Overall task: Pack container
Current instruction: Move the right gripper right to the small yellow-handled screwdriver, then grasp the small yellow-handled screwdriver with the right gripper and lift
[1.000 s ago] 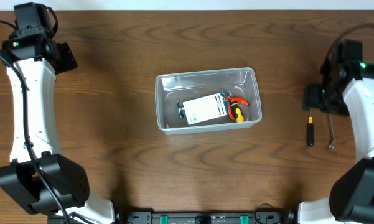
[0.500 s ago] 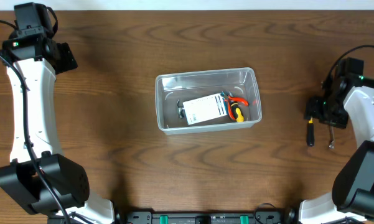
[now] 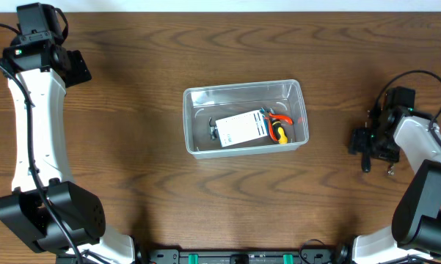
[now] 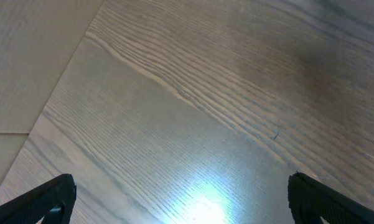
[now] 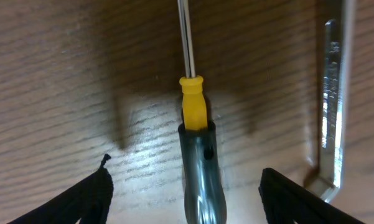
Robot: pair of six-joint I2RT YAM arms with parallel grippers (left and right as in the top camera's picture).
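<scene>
My right jaws stand wide over the screwdriver (image 5: pixel 199 162), one finger (image 5: pixel 81 199) on each side of its dark handle, touching neither it nor, as far as I can tell, the desk (image 3: pixel 132 191). The handle sits roughly midway between them, with the yellow collar and thin shaft pointing away from my wrist. I judge the step in hand to be the pick. To do it well I should go straight down, keep the handle centred, and close on its thick part rather than on the collar or shaft, where the hold would be thin and the tool could swing. The bent metal key (image 5: pixel 331 93) lies just beside my outer finger, so I would keep that finger clear of it, or it may be nudged or pinched along with the handle. The container (image 3: pixel 242 89) sits in the middle of the desk, well apart from me toward my left, with a white card (image 3: pixel 238 127) and some orange and yellow things in it. My left jaws also stand wide, holding nothing, over bare wood at the far corner.
</scene>
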